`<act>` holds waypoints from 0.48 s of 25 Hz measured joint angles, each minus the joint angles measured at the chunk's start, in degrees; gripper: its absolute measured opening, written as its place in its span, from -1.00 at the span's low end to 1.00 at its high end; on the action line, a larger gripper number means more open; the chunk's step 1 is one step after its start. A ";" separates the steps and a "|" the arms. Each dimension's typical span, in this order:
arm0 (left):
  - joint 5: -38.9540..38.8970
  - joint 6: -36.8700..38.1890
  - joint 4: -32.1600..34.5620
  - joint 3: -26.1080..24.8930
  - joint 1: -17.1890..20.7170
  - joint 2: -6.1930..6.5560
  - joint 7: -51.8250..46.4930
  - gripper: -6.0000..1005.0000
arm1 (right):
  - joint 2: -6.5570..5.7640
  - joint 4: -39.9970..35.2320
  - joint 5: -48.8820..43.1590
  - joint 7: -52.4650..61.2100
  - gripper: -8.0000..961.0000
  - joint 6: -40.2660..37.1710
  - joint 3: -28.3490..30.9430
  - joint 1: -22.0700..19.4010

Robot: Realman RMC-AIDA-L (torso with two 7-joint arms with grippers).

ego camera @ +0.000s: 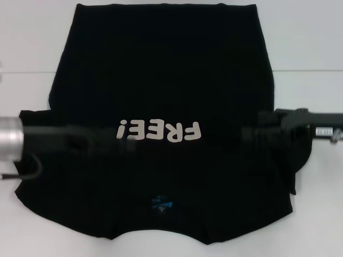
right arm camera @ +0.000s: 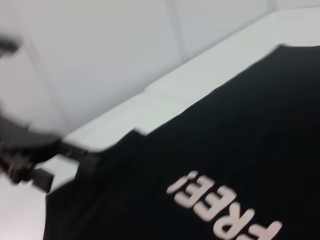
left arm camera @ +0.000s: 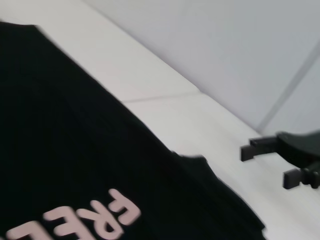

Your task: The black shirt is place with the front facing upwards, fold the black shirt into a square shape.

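Fingers unreadable on both grippers: left gripper (ego camera: 110, 140), right gripper (ego camera: 252, 135), mid-frame over shirt.
Large black cloth T-shirt (ego camera: 166, 80) flat on white desk (ego camera: 311, 48); uneven pinches would likely skew the fold.

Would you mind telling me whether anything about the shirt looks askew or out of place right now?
Yes. The shirt lies face up, but its sleeve on the robot's right is bunched and curled over by the right arm, rather than lying flat. The hem edge at the far side looks straight.
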 joint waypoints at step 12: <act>1.73 1.26 -1.42 -21.75 2.93 4.07 -25.09 0.87 | -7.11 0.71 2.15 33.31 0.96 8.87 0.67 6.57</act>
